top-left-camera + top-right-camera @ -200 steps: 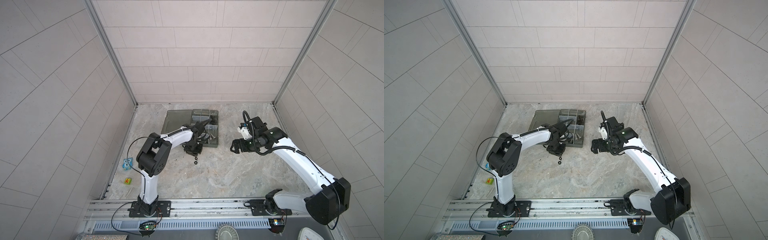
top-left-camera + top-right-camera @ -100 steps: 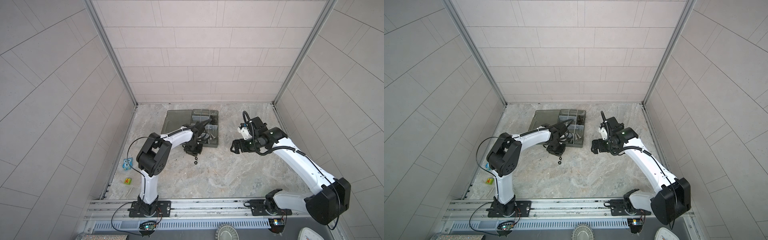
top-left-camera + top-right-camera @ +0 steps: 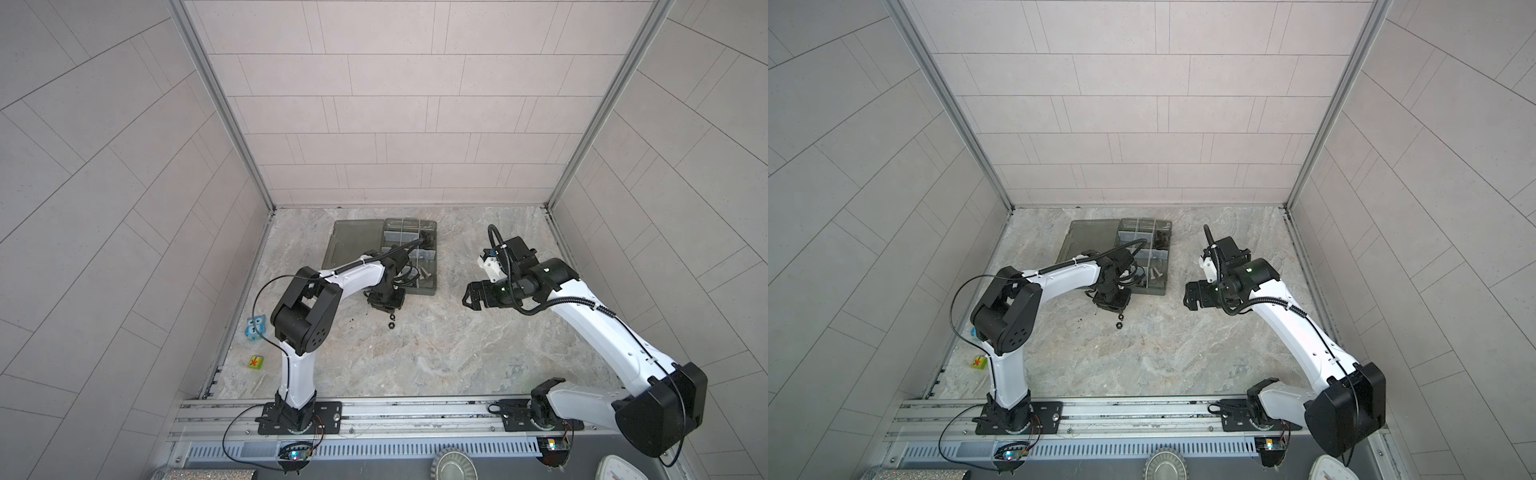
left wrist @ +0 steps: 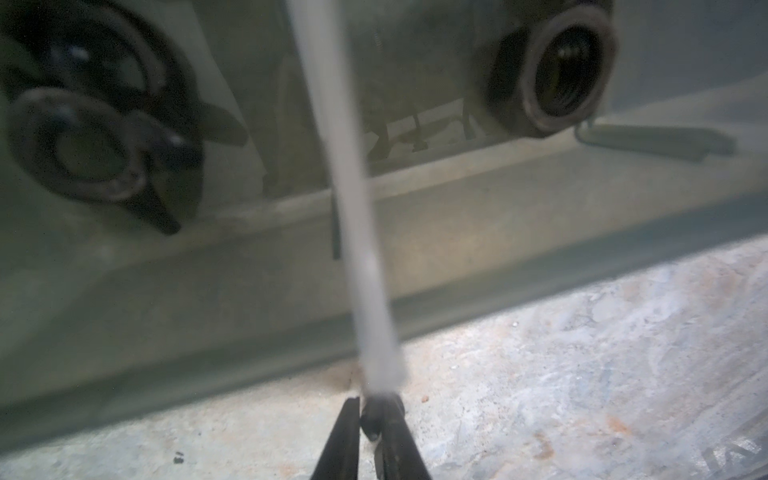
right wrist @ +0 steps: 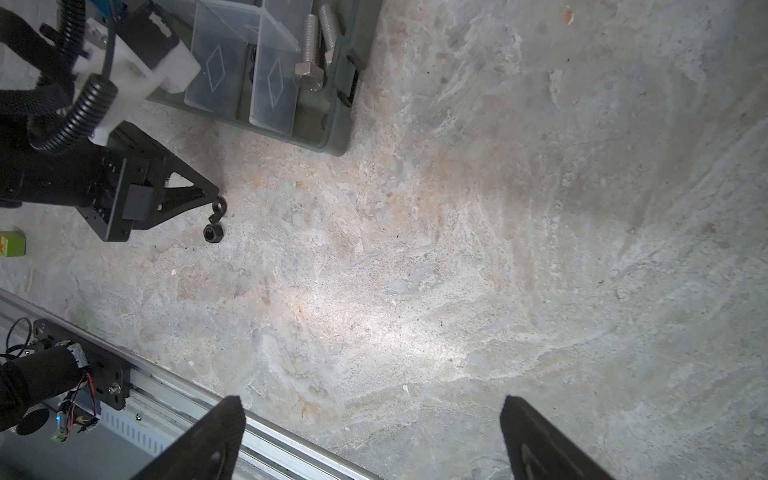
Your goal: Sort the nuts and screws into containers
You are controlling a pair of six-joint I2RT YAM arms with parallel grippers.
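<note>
My left gripper (image 3: 390, 311) is down at the table just in front of the organizer box (image 3: 422, 291), shut on a small black nut (image 4: 374, 419); the right wrist view shows that nut (image 5: 219, 204) at its tips. A second nut (image 5: 213, 232) lies loose on the table beside it (image 3: 390, 326). More nuts (image 4: 552, 70) show blurred through the box's translucent wall (image 4: 249, 270). Two silver screws (image 5: 309, 50) lie in a front compartment (image 3: 424, 274). My right gripper (image 5: 372, 405) hovers open and empty over bare table to the right of the box (image 3: 471, 297).
The box's flat lid (image 3: 353, 245) lies open to the left of the compartments. A blue owl block (image 3: 254, 328) and a green cube (image 3: 256, 362) sit by the left wall. The arms' mounting rail (image 3: 374, 415) runs along the front edge.
</note>
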